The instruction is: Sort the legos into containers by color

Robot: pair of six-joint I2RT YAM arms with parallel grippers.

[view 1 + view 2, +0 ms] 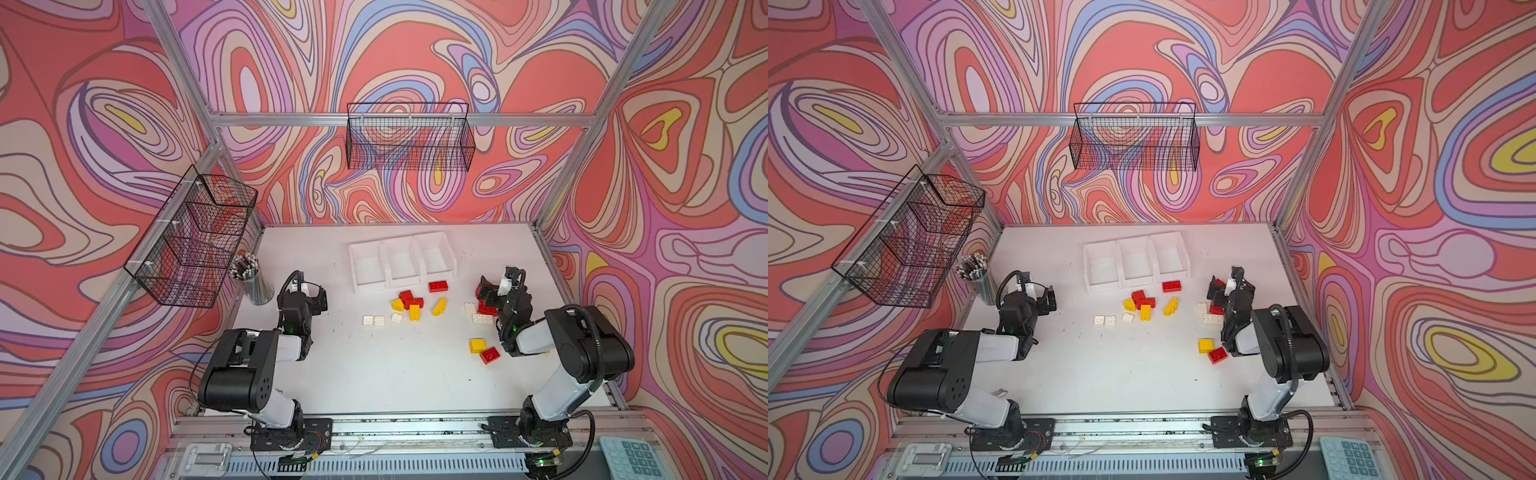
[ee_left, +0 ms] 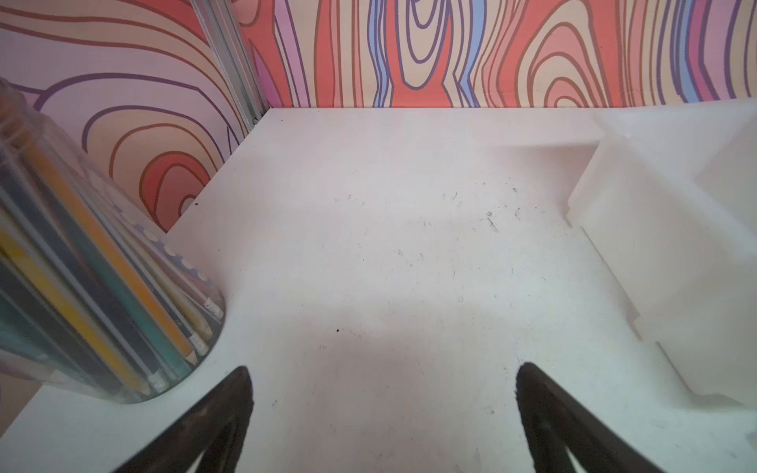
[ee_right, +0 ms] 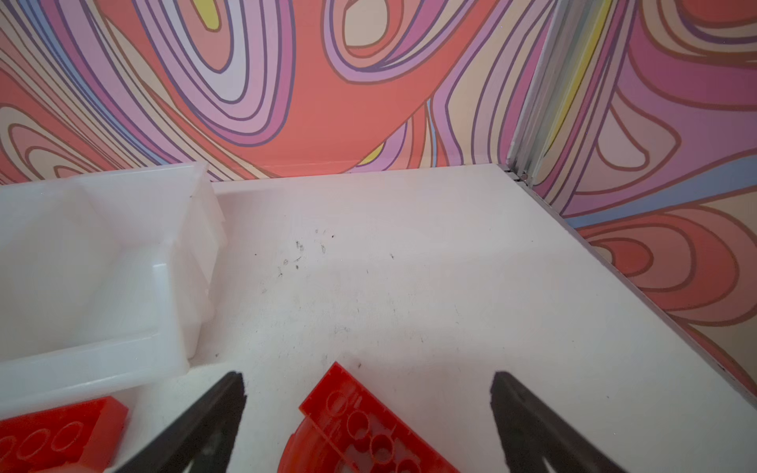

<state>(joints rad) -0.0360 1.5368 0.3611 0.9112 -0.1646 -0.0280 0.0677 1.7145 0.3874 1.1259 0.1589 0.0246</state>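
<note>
Bright, even light covers the white worktop (image 1: 374,374) in both top views, with only faint, soft shadows under the arms. Wide-angle distortion splays the aluminium frame posts (image 1: 183,62) outward toward the corners. In the left wrist view, the clear cup of pencils (image 2: 102,286) is blurred. In the right wrist view, the white plastic bins (image 3: 172,295) look washed out and the red arch-shaped brick (image 3: 360,422) is slightly soft.
</note>
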